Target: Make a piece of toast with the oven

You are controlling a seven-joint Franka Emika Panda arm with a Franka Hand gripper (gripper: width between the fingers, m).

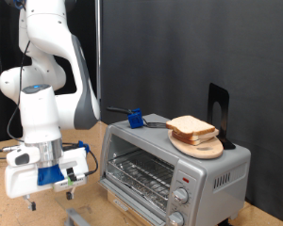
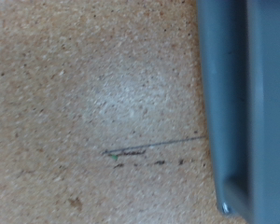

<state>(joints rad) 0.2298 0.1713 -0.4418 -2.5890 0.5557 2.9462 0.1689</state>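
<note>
The silver oven (image 1: 170,165) stands at the exterior view's right, its wire rack (image 1: 141,171) showing through the front and two round knobs (image 1: 183,197) under a red light. The single piece of toast is not in view. My gripper (image 1: 57,193) hangs low at the exterior view's bottom left, a little left of the oven and close above the table. Its fingers do not show in the wrist view, which looks down on speckled tan tabletop (image 2: 93,103). Nothing shows between the fingers.
A pile of bread slices (image 1: 192,129) lies on a round wooden board (image 1: 200,148) on top of the oven. A small blue object (image 1: 135,118) sits on the oven's far corner. The open oven door's grey handle juts out over the table beside the gripper.
</note>
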